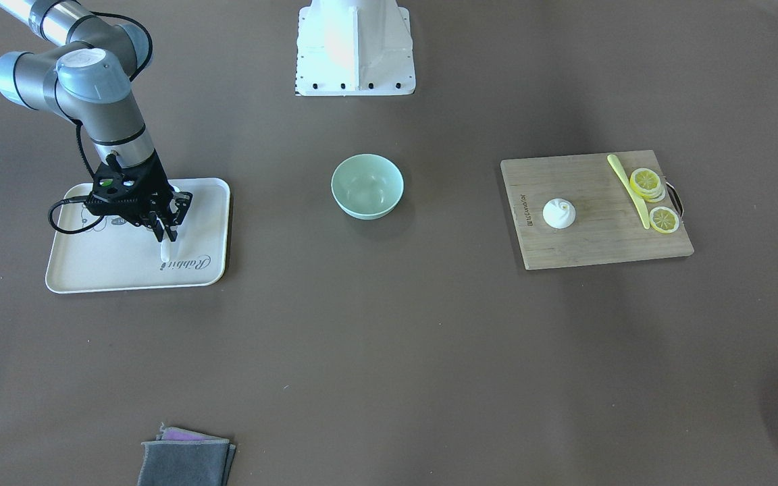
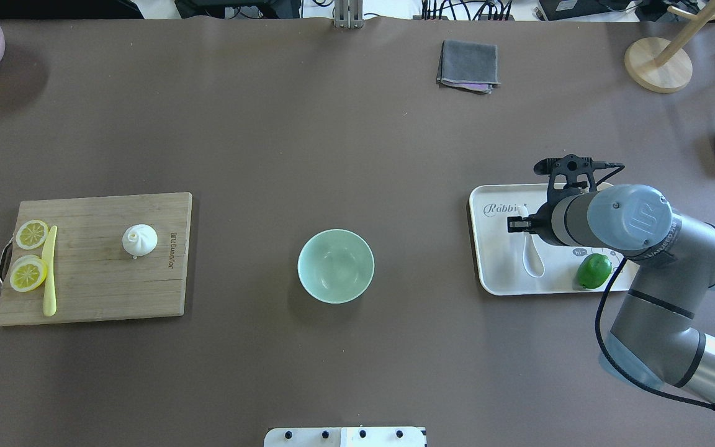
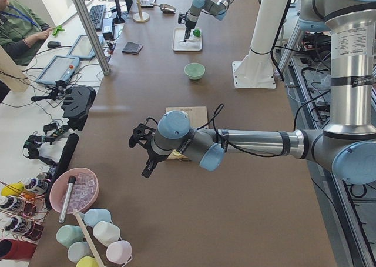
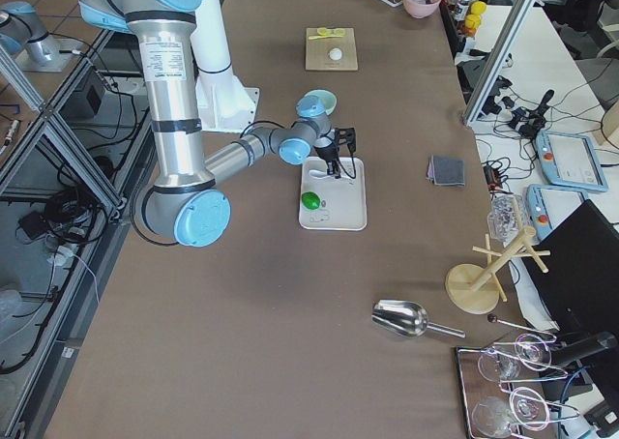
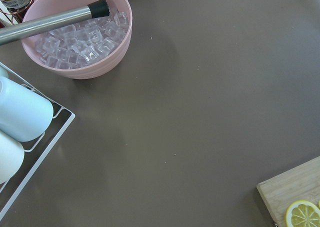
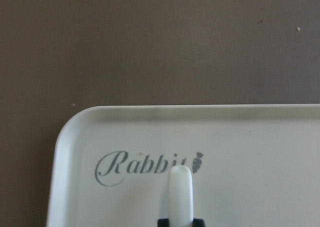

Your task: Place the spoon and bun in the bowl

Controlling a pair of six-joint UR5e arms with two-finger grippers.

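Two robot arms work at a long brown table (image 2: pixel 357 155). The left arm (image 3: pixel 252 142) shows only in the left side view, where it stretches level across the middle of the frame. The left gripper (image 3: pixel 145 172) points down there, too small to tell whether its fingers are apart or together. Its own wrist camera shows no fingers.

The right arm (image 2: pixel 637 223) enters the overhead view from the lower right and bends back toward the centre. Its wrist points down over a white tray (image 2: pixel 500 282) at right of centre. In that view the wrist hides most of the right gripper (image 1: pixel 166 233). The front view shows the gripper at centre left, standing upright over the tray with its fingers drawn narrow. The right wrist view cuts the gripper off at the bottom edge. Only two black fingertips (image 6: pixel 164 222) show, pressed against either side of the handle of the spoon (image 2: pixel 532 257).

The spoon lies on the tray with its scoop toward the bottom of the overhead frame. A green lime (image 2: pixel 594 270) sits just beside it to the right.

The mint-green bowl (image 2: pixel 314 279) stands at the centre of the overhead view, well apart from the tray.

The bun (image 2: pixel 139 239) rests upright on a wooden cutting board (image 2: pixel 103 292) at left of centre.
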